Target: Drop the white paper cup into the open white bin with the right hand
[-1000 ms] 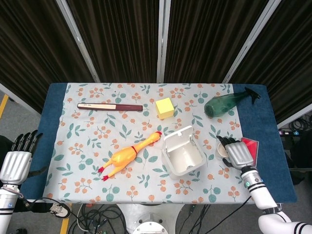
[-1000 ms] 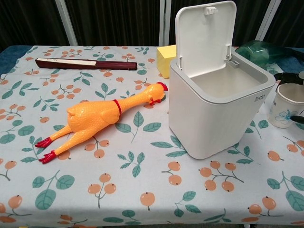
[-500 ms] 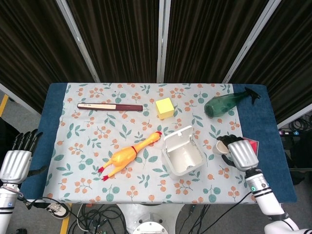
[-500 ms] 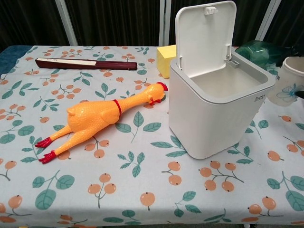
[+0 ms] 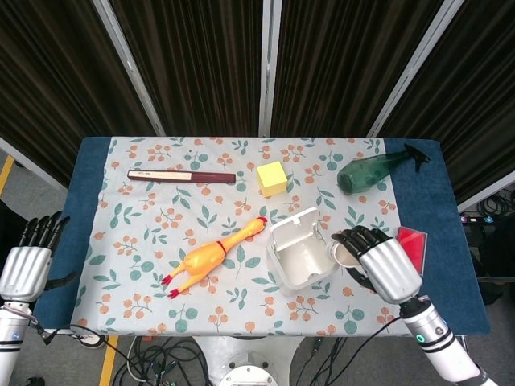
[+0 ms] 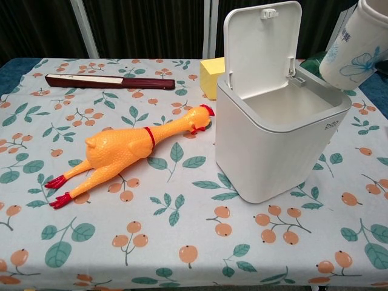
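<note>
White paper cup (image 6: 354,45): blue flower print, tilted, lifted off the bench (image 5: 121,265), just right of the open white bin (image 5: 302,259). Your right hand (image 5: 378,261) has its fingers (image 5: 354,239) wrapped around it. Your left hand (image 5: 28,261): empty, fingers straight, off the bench's left edge.

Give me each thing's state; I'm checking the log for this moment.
Bin: upright, lid open, nothing visible inside.
Cup: held aloft by the right hand, tilted, beside the bin.
Left hand: open, off the table.
Chicken: lying flat.
Bottle: on its side.
Fan: folded.
</note>
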`<state>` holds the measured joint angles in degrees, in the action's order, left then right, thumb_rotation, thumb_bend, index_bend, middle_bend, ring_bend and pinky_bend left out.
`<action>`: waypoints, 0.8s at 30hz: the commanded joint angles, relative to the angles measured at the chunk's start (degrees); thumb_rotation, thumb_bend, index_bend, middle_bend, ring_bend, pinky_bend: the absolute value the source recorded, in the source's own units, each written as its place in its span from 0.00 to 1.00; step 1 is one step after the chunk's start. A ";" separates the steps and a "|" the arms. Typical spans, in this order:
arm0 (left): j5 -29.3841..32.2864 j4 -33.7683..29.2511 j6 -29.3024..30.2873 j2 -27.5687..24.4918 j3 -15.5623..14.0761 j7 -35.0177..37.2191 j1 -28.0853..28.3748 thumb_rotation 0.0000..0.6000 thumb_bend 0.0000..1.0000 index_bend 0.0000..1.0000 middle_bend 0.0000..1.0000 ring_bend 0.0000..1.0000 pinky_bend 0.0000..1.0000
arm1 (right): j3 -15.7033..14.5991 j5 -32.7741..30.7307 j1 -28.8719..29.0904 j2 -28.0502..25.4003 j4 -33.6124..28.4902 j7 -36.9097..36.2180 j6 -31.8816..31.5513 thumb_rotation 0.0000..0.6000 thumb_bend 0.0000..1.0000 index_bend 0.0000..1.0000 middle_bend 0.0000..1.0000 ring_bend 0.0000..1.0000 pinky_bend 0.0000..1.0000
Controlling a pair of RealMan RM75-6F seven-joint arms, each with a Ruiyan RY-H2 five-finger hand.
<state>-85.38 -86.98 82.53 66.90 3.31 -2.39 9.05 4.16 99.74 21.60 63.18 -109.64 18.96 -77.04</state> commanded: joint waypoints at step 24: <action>0.05 1.68 0.59 0.53 0.00 1.85 -0.27 1.00 0.00 0.01 0.00 0.00 0.02 | -1.55 -0.45 -4.11 2.74 7.77 -3.95 -6.75 1.00 0.00 0.00 0.00 0.00 0.00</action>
<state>-85.29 -85.36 83.07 67.37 3.30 -0.59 8.79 3.87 99.93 21.10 66.00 -106.05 16.65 -79.83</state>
